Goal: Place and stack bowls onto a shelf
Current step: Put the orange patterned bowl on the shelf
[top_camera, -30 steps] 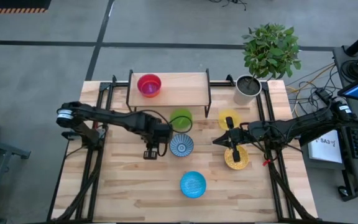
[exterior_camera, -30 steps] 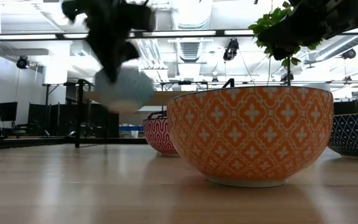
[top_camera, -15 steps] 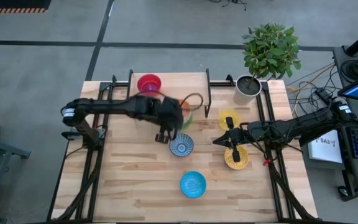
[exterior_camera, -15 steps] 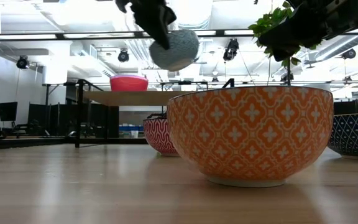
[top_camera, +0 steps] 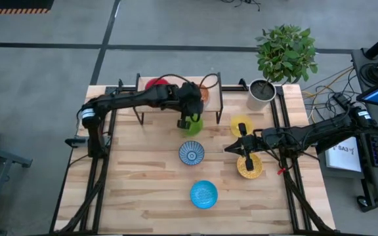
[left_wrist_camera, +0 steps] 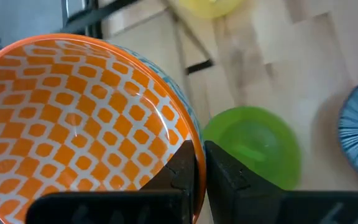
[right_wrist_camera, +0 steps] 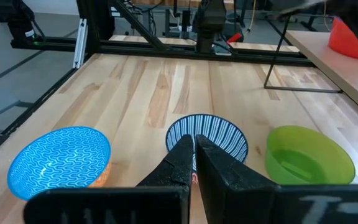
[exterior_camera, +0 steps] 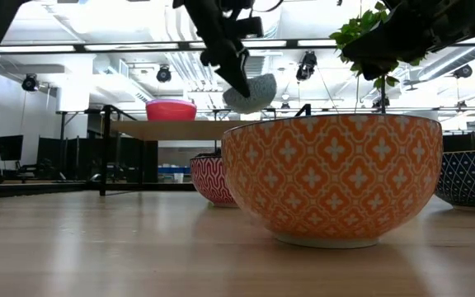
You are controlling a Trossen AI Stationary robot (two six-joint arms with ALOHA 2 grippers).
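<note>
Overhead, left gripper (top_camera: pixel 190 113) pinches orange patterned bowl (left_wrist_camera: pixel 73 118) by its rim over right end of shelf (top_camera: pixel 176 86); right gripper (top_camera: pixel 247 155) closed, empty, over gold bowl (top_camera: pixel 250 167).

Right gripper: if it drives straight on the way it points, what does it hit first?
Probably the blue-striped bowl, dead ahead of the right gripper in its wrist view. The green bowl sits off to one side. Depth is unclear.
</note>
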